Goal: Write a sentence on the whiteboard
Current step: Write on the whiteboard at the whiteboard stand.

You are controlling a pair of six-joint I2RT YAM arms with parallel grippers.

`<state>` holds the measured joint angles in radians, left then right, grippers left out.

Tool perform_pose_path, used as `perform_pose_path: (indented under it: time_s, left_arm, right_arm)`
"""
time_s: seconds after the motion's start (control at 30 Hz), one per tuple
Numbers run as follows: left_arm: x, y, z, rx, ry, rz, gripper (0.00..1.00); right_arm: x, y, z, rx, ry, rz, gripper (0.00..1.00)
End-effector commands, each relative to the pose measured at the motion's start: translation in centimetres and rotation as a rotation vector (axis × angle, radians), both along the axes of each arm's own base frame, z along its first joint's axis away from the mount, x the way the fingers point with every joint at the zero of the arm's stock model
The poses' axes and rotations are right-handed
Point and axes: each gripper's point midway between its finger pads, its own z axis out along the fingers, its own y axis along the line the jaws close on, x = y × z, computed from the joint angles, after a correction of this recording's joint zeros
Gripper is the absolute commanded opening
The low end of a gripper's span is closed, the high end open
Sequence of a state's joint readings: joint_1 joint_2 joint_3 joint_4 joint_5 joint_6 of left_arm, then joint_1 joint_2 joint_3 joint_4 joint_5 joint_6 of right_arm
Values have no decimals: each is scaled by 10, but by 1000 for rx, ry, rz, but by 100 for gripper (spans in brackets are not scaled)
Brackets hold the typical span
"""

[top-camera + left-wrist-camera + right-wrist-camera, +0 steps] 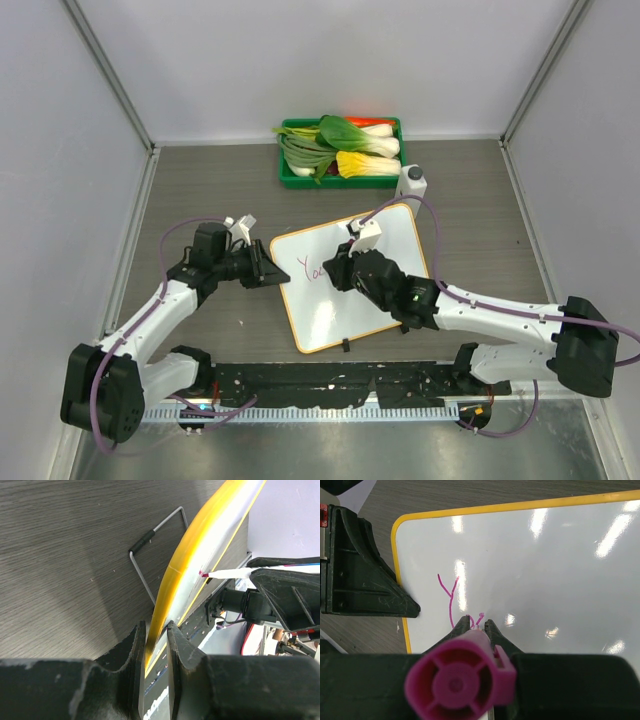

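— Grey wood-grain table (200,190), pale walls on three sides. What sits on it?

— A flat white rectangular whiteboard with a thin orange rim and rounded corners (322,312) lies near the middle, turned askew, between the two arms. Behind it, against the far wall, is a green plastic tray (290,178) of leafy bok choy (350,135), and just right of the tray stands a small white container (412,182).

— And the left fingers (131,650)?

— Clenched on the board's left rim. The left wrist view shows the orange edge pinched between them. A thin bent wire stand with a black sleeve (141,541) lies on the table on the far side of that edge.

— The right fingers (495,632)?

— Clamped around a pink marker with a round magenta cap end (460,682), over the board's left part. Its tip shows in the left wrist view, at the board's surface.

— How much of the thin pink handwritten sentence (451,597) shows?

— Only its start, close to the left rim: a tall Y and a small loop beside it, right at the fingertips. From above it reads roughly as "You", though the letters are too small to be sure. To the right of it the board is white, with glare spots.
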<state>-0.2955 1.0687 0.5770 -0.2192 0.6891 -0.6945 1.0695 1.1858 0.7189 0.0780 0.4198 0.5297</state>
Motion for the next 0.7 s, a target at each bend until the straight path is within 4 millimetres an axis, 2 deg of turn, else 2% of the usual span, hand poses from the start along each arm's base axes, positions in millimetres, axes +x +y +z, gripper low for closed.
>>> perform_pose_path:
  time_s: [0.0,0.27,0.67]
  left_arm:
    - [2,-4,5,-2,-18,-15,4]
    - [2,-4,6,-3,-18,-15,4]
    - [2,-4,5,-3,-16,-16,4]
  right_arm:
    - [1,-12,-8,-40,6,-33,1]
    - [12,-20,4,-49,-30,-97,1]
    - [20,-19,20,-32,-60,-133,1]
